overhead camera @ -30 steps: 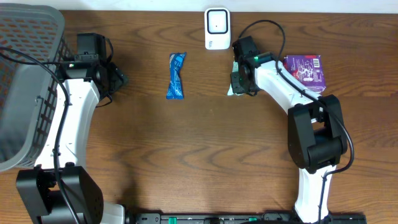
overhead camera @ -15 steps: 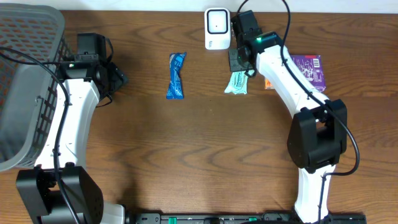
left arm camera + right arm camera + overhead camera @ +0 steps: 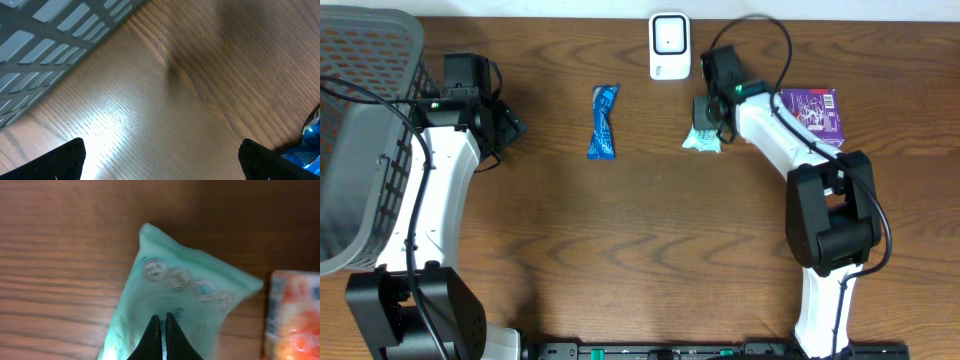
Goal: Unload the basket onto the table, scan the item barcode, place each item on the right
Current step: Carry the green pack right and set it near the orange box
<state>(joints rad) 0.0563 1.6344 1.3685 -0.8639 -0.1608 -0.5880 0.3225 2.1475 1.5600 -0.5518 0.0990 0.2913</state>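
Note:
A pale green packet (image 3: 701,139) lies on the wooden table just below the white scanner (image 3: 669,45). My right gripper (image 3: 708,112) sits at the packet's upper end. In the right wrist view its fingertips are pressed together on the film of the green packet (image 3: 190,295), so the right gripper (image 3: 161,316) is shut on it. No barcode shows on the packet. My left gripper (image 3: 510,128) stands open over bare wood beside the basket. The left wrist view shows the left gripper (image 3: 161,155) with its jaws wide apart and nothing between them.
A blue packet (image 3: 603,121) lies left of the scanner, and its corner shows as the blue packet (image 3: 307,145) in the left wrist view. A purple box (image 3: 809,112) sits at the right. An orange item (image 3: 292,315) lies beside the green packet. A grey basket (image 3: 360,130) fills the left edge.
The right gripper has closed its jaws at the green packet. It rose towards the scanner, then came back down a little onto the packet's upper end. The left arm has not moved.

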